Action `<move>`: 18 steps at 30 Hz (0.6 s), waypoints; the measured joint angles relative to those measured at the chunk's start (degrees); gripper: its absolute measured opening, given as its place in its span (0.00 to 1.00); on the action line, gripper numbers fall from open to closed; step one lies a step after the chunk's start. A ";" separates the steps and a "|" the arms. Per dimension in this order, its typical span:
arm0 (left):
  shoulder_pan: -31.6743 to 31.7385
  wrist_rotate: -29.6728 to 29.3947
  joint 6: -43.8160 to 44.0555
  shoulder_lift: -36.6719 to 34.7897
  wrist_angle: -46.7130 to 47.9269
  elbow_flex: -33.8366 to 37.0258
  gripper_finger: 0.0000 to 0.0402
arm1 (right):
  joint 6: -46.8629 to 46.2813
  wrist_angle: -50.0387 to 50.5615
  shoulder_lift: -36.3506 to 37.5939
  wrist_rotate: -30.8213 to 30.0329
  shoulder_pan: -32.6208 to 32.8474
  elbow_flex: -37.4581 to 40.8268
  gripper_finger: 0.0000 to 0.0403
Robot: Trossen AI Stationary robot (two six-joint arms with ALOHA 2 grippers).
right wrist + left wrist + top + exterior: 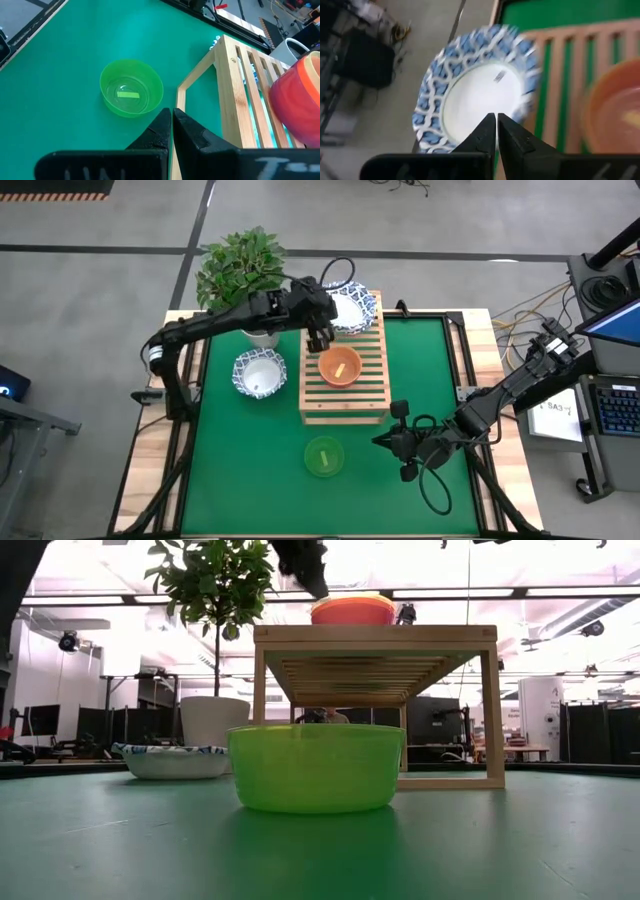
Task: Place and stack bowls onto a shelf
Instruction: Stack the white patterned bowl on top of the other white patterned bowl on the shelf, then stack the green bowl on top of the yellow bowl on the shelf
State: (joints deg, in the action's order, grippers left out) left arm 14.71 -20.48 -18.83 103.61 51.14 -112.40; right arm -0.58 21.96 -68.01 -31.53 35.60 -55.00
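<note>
Left tool: the left tool [320, 332] hangs over the far end of the shelf [345, 412], fingers pressed together, holding nothing.
Bowl by it: a white bowl with a blue rim [349, 308] sits on the shelf's far end, just past the left tool (part of it sticks out over the edge, I think).
Red bowl: the red bowl [339, 366] sits on the slats, just beside the left tool, on its near side.
Other blue-rim bowl: a second blue-rim bowl [259, 372] sits on the worktop [240, 460], off to the side of the shelf.
Right tool: the right tool [383, 441] waits well above the worktop near the shelf's front corner, fingers closed, empty.
Green bowl: the green bowl [324, 456] sits on the worktop, just ahead of the right tool.
Step now: it looks like a bowl gets picked next.
How to do it well: open the fingers wide first, come down over one rim, pinch the wall softly, lift straight up, then set it down flat (not near the edge, or it may tip).
</note>
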 joint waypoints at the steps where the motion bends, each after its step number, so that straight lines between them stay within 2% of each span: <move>1: 0.62 0.01 0.10 0.21 0.10 0.43 0.00 | 0.05 0.02 0.00 -0.01 0.01 0.00 0.02; 10: 2.55 0.92 1.81 0.28 -2.22 7.96 0.00 | 0.13 -0.09 0.00 -0.02 0.00 0.00 0.02; 18: 1.68 2.44 5.82 -0.14 -1.97 8.20 0.00 | -0.11 -0.51 0.00 -0.02 -0.14 0.02 0.02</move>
State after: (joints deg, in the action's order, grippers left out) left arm 16.39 -18.04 -13.01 103.47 49.17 -104.20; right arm -0.69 21.45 -68.01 -31.55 35.46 -54.98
